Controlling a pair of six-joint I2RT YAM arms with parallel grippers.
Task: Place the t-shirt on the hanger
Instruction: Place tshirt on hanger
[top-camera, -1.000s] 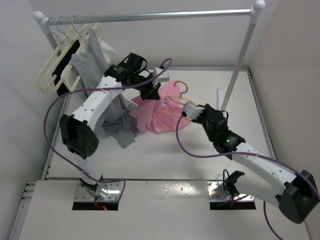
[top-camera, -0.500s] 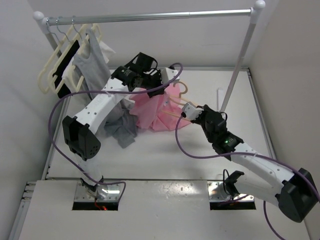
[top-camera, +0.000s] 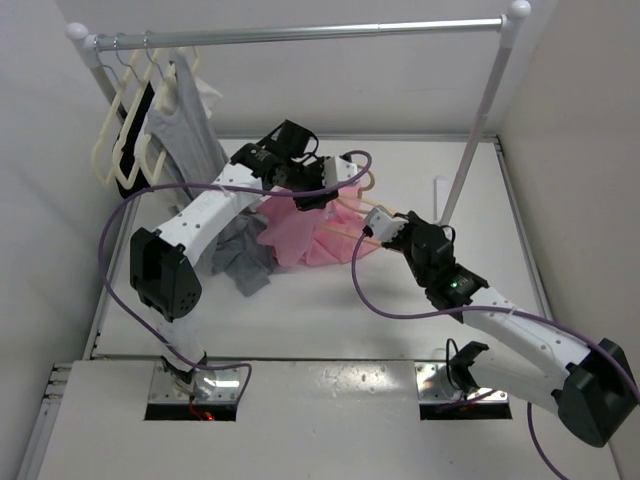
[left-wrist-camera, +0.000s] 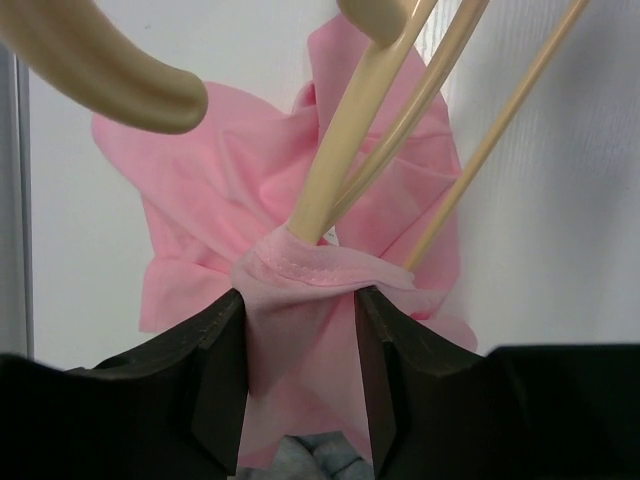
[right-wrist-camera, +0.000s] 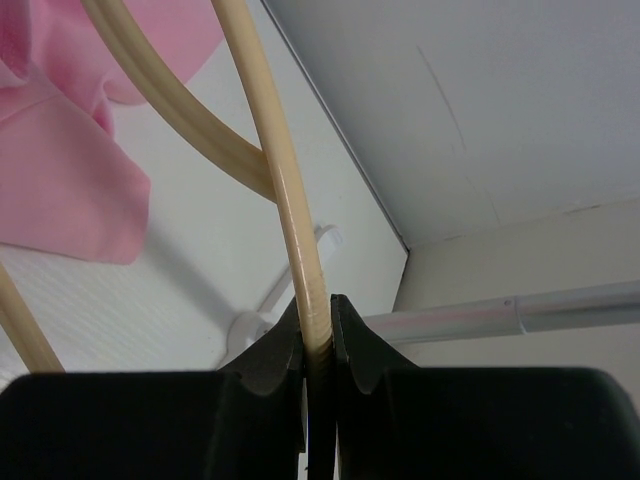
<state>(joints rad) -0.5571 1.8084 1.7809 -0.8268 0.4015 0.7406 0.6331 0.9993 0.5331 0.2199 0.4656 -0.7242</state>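
Note:
The pink t-shirt (top-camera: 296, 232) lies bunched on the white table, its upper edge lifted. My left gripper (top-camera: 318, 194) is opening on a fold of the t-shirt (left-wrist-camera: 300, 330) just behind its hemmed edge, which is gathered around one arm of the peach-beige hanger (left-wrist-camera: 345, 150). The hanger's hook (top-camera: 368, 178) points toward the back. My right gripper (top-camera: 373, 224) is shut on the hanger's thin bar (right-wrist-camera: 283, 180), holding it tilted above the table. The pink cloth (right-wrist-camera: 60, 170) shows at the left of the right wrist view.
A metal clothes rail (top-camera: 300, 34) spans the back, with its white post (top-camera: 478, 125) at the right. A gray garment (top-camera: 186, 125) and cream hangers (top-camera: 118, 140) hang at its left end. Gray cloth (top-camera: 244, 262) lies on the table left of the t-shirt.
My left gripper moved only slightly and began opening on the t-shirt's edge. The hanging gray garment and cream hangers swung slightly right. My right gripper barely moved.

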